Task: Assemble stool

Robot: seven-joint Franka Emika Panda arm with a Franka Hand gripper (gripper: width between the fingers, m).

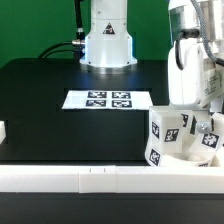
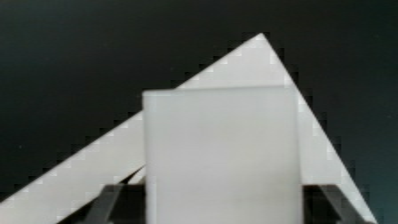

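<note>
grip: your gripper (image 2: 217, 192) is clamped on a leg (image 2: 217, 150), a finger (image 2: 111, 200) on each side | where: leg sits between the jaws, over the seat (image 1: 182, 150) by the rail (image 1: 70, 178) | why: likely held to go into a socket | axis: leg's long axis runs straight out from the jaws

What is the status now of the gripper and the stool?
Gripper shut on a leg. Seat at the exterior view's right, by the rail. Nothing in the way.
</note>
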